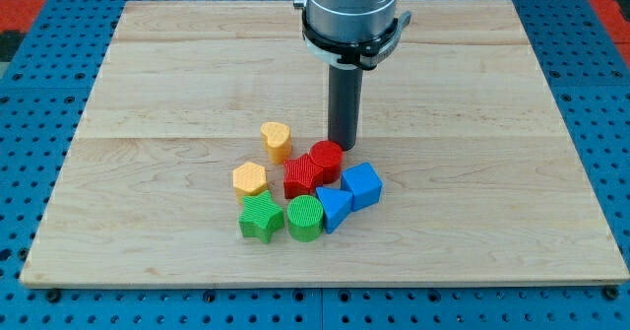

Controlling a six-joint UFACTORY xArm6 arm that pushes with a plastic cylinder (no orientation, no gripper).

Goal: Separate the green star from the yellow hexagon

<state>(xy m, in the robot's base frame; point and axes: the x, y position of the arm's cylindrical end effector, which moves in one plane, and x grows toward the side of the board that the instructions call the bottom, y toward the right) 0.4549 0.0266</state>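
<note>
Listing the board [148, 84]: green star [260, 218] sits near-left in the cluster, touching the yellow hexagon [250, 178] just beyond it. Separation, by my judgement, is not yet begun. My tip [343, 145] stands at the cluster's far side, beside the red cylinder [327, 159], apart from both. No jaws exist on this rod. Brands, labels, writing: none readable.

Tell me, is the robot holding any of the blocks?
No, nothing is held. My tip only pushes; it stands just beyond the red cylinder, away from the green star and yellow hexagon.
</note>
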